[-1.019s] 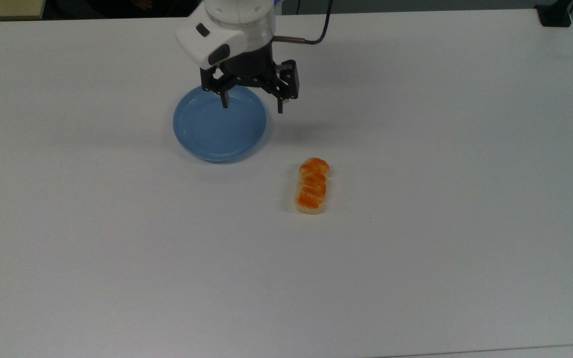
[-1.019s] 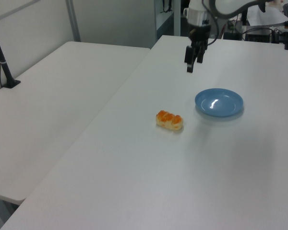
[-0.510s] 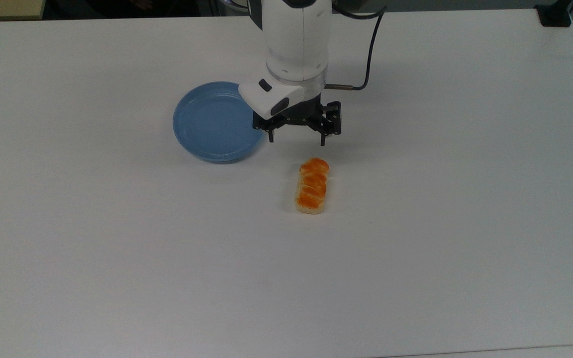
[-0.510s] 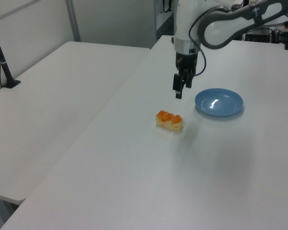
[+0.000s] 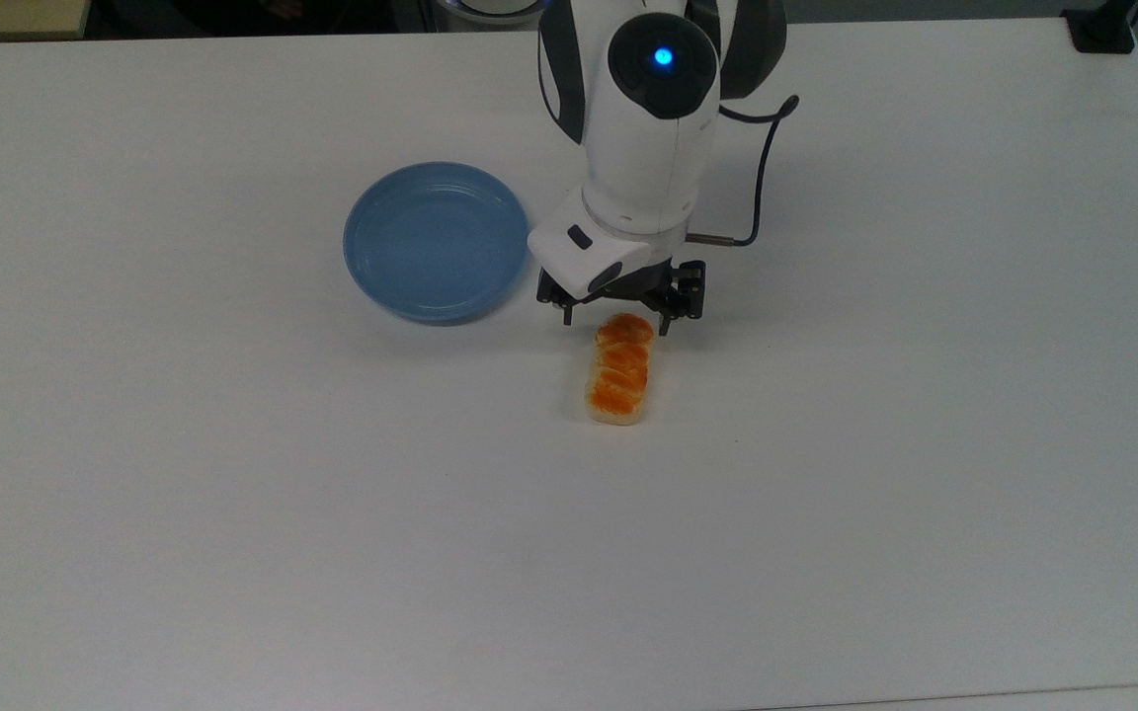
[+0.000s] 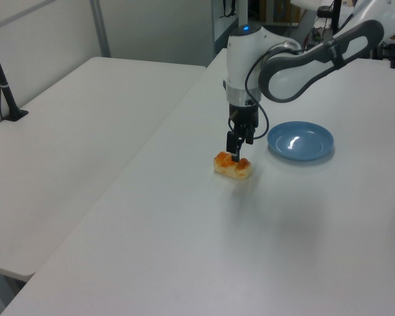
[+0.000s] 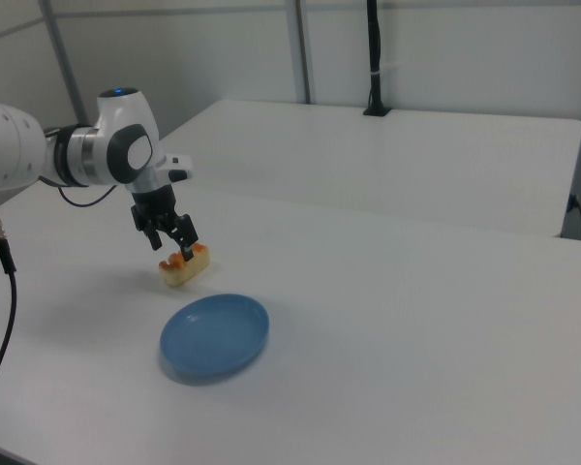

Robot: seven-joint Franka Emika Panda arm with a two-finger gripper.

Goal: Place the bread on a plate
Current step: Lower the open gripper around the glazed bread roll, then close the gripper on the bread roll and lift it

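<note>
Hovering with its fingers spread, the claw [image 5: 615, 322] is straddling the far end of the bread [image 5: 619, 370], which is lying flat on the white desk [image 5: 826, 474], just beside the empty light-blue plate [image 5: 436, 240] on the top view's left. No readable writing is showing.

White table [image 5: 233, 494] – black pole [image 7: 373, 58].

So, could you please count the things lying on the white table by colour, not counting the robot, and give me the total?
Light blue: 1, the plate
Orange-brown and cream: 1, the bread
Total: 2
</note>
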